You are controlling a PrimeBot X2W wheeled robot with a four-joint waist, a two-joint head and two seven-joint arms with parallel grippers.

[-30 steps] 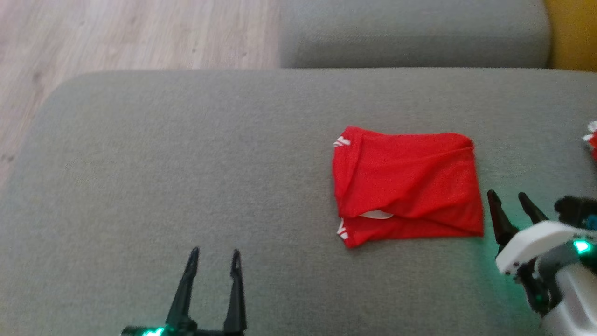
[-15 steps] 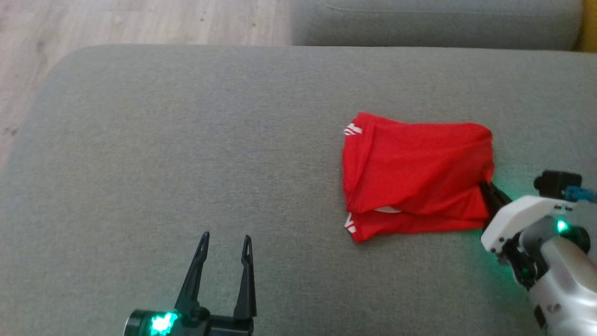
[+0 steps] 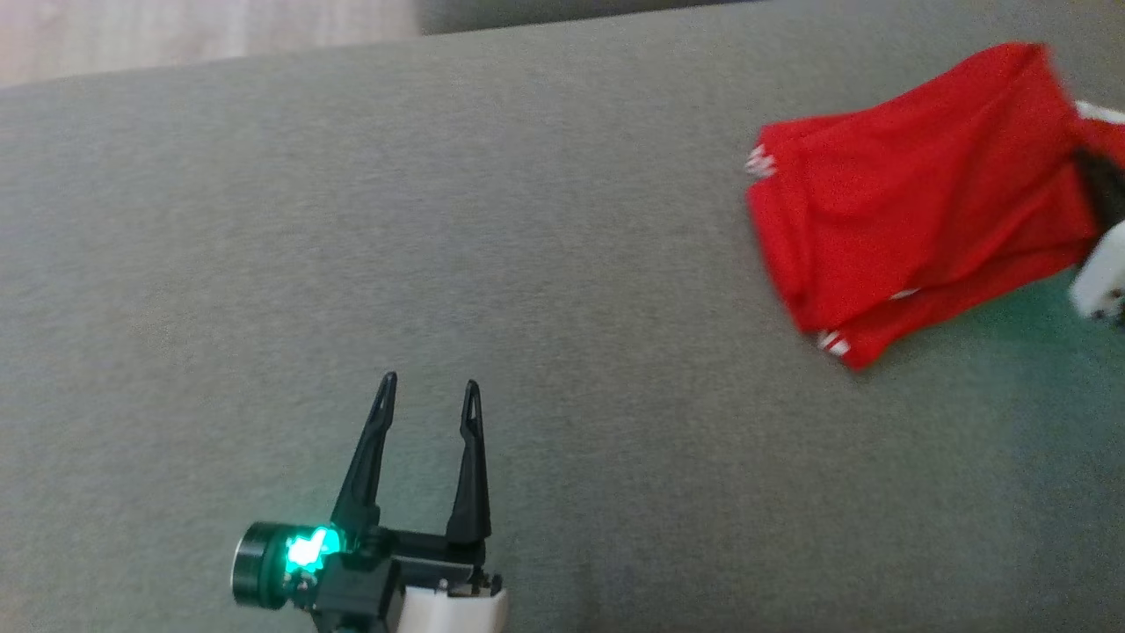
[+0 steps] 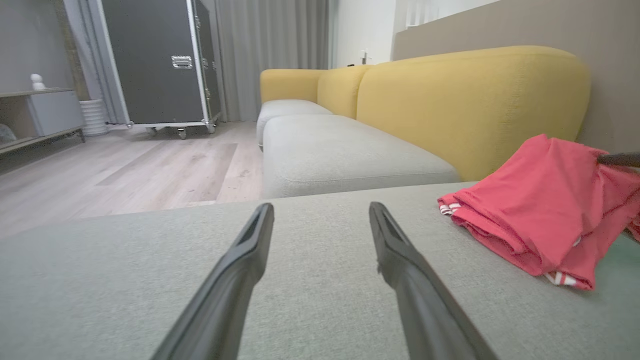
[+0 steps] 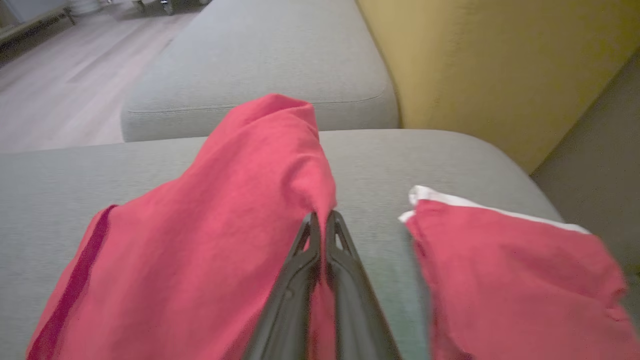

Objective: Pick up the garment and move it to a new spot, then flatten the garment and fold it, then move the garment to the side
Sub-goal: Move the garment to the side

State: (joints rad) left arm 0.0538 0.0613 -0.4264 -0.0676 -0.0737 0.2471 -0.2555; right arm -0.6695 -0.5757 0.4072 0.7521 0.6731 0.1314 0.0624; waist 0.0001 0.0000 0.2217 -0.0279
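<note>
A folded red garment (image 3: 914, 193) with white striped trim lies on the grey sofa seat (image 3: 527, 264) at the upper right of the head view. My right gripper (image 3: 1094, 176) is shut on its right edge, and that edge is pulled up off the cushion. The right wrist view has the fingers (image 5: 322, 217) pinched together with a peak of red cloth (image 5: 225, 210) between them. My left gripper (image 3: 428, 384) stands open at the lower left, well apart from the garment (image 4: 535, 210), with nothing between its fingers (image 4: 321, 207).
Another red cloth with a white edge (image 5: 500, 260) lies just right of the held garment. A yellow sofa back (image 4: 470, 100) rises behind, with a second grey cushion (image 4: 345, 155) beyond. Wooden floor (image 4: 150, 170) and a black wheeled case (image 4: 155, 60) are to the left.
My right gripper reached the garment's right edge, shut on it and raised that edge. The head camera has shifted, so the whole picture moved. The left gripper stays open.
</note>
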